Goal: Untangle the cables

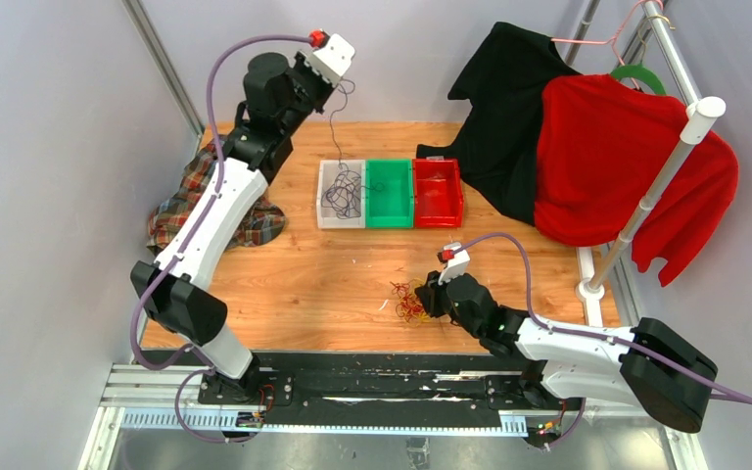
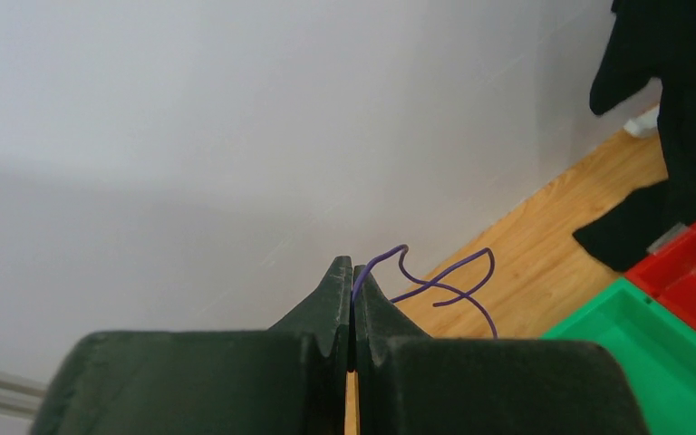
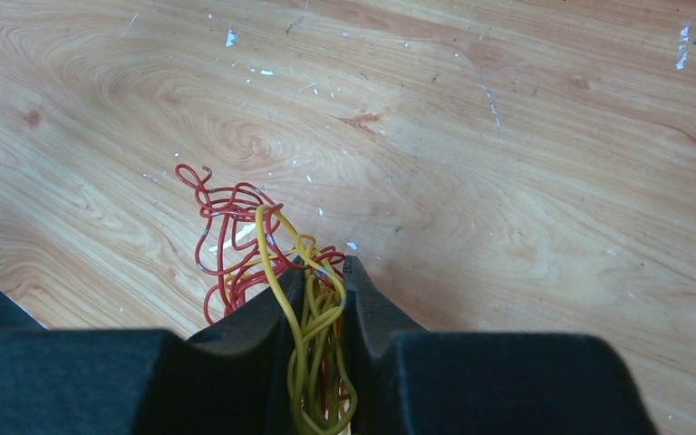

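My left gripper (image 1: 341, 86) is raised high at the back of the table, shut on a thin dark purple cable (image 2: 444, 285). The cable hangs down (image 1: 332, 127) into a coil of dark cables (image 1: 345, 192) in the clear bin (image 1: 325, 217). In the left wrist view the fingertips (image 2: 352, 272) are pressed together on the cable's end. My right gripper (image 1: 423, 297) is low on the table near the front, shut on a tangle of yellow and red cables (image 1: 407, 301). In the right wrist view the yellow strands (image 3: 319, 317) are bunched between the fingers, and red loops (image 3: 227, 222) lie on the wood ahead.
A green bin (image 1: 389, 208) and a red bin (image 1: 438, 208) stand in a row right of the clear bin. A plaid cloth (image 1: 191, 201) lies at the left under the left arm. A black garment (image 1: 509, 108) and a red sweater (image 1: 617, 157) hang on a rack (image 1: 646, 196) at the right.
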{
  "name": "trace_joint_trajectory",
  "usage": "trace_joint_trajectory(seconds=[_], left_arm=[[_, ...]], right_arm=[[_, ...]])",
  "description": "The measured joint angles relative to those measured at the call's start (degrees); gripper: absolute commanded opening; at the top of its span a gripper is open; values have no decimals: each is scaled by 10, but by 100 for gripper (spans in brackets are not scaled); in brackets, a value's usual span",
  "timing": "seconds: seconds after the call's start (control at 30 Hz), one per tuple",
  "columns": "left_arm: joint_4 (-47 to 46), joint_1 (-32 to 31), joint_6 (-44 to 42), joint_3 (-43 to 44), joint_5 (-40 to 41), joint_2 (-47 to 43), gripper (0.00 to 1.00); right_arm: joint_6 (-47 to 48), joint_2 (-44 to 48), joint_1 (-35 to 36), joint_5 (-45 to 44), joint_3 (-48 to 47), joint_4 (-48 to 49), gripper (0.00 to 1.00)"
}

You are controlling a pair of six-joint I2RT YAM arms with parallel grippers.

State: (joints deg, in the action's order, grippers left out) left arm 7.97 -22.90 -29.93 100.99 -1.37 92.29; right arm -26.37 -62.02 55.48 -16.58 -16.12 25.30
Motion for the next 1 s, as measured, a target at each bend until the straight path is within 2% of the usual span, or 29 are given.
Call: trace_joint_trajectory(seconds=[0.2, 0.33, 0.47, 0.8, 1.0], left_arm=[[11, 15, 42, 137, -34, 10, 0], [-21, 15, 74, 177, -56, -9, 1], [-32, 15, 81, 160, -64, -30, 0], [-16, 15, 65, 36, -62, -20, 0], [-15, 15, 39, 22, -45, -5, 1]], right_arm=[[0, 0, 0, 0, 0, -1, 1], [-3, 0, 0, 0, 0, -1, 1], [-6, 0, 0, 1, 0, -1, 1], [-8, 3, 0, 0, 0, -1, 1], [-8, 7, 0, 0, 0, -3, 1]])
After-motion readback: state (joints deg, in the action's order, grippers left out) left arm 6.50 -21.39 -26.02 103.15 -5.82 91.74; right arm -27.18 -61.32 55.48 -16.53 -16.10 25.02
